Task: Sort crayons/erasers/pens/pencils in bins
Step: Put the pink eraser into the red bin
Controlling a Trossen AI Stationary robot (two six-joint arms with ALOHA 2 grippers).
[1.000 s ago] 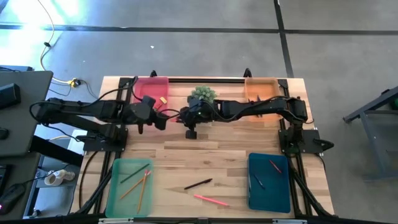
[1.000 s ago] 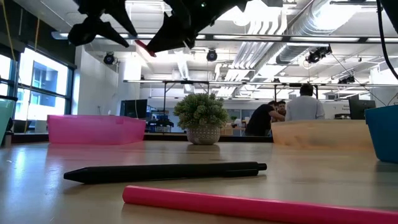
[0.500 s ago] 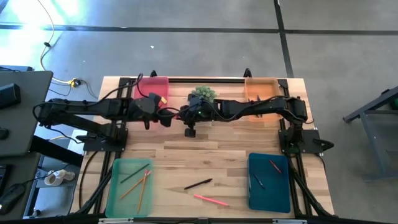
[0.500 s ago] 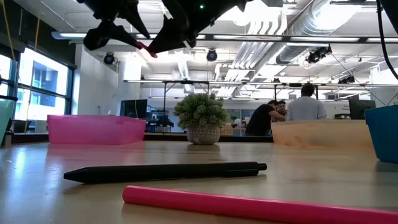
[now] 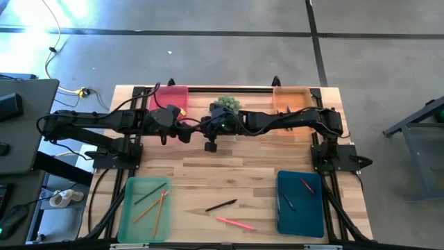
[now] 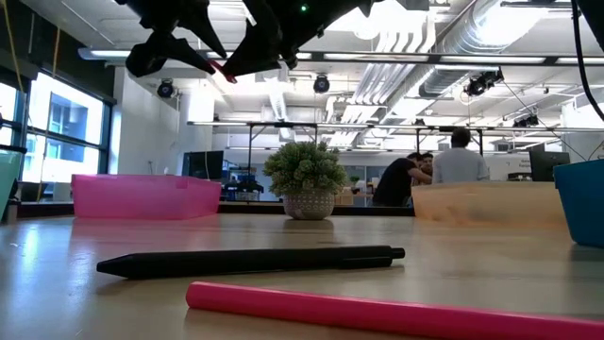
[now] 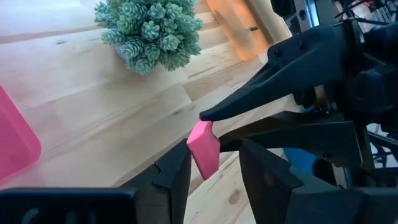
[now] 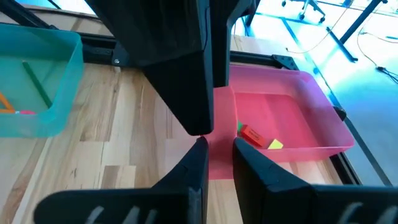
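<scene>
A small pink eraser (image 7: 204,149) is held high above the table's far middle, between my two grippers. My right gripper (image 5: 207,130) reaches in from the table's right and is shut on it. My left gripper (image 5: 186,132) comes from the left and is open. Its two fingers (image 7: 177,174) stand on either side of the eraser, and a gap shows on one side. The pink bin (image 5: 170,99) at the far left holds a red eraser (image 8: 252,135) and a yellow one (image 8: 275,144). My right gripper pinches the eraser's upper end (image 7: 206,126) between its two fingertips (image 7: 214,112), coming about level from the table's right. The eraser is lifted clear and hangs slanted below the tips. My left gripper has one finger right beside the eraser's lower part (image 7: 194,163); I cannot tell whether it touches.
A potted plant (image 5: 226,105) stands just behind the grippers. An orange bin (image 5: 291,99) is at the far right, a green bin (image 5: 144,208) with pencils near left, a teal bin (image 5: 300,203) near right. A black pen (image 5: 221,205) and a pink pencil (image 5: 236,223) lie between them.
My left gripper has moved toward the table's right, up to my right gripper, and its fingers now stand around the pink eraser. My right gripper has kept the eraser in about the same place, still lifted clear.
</scene>
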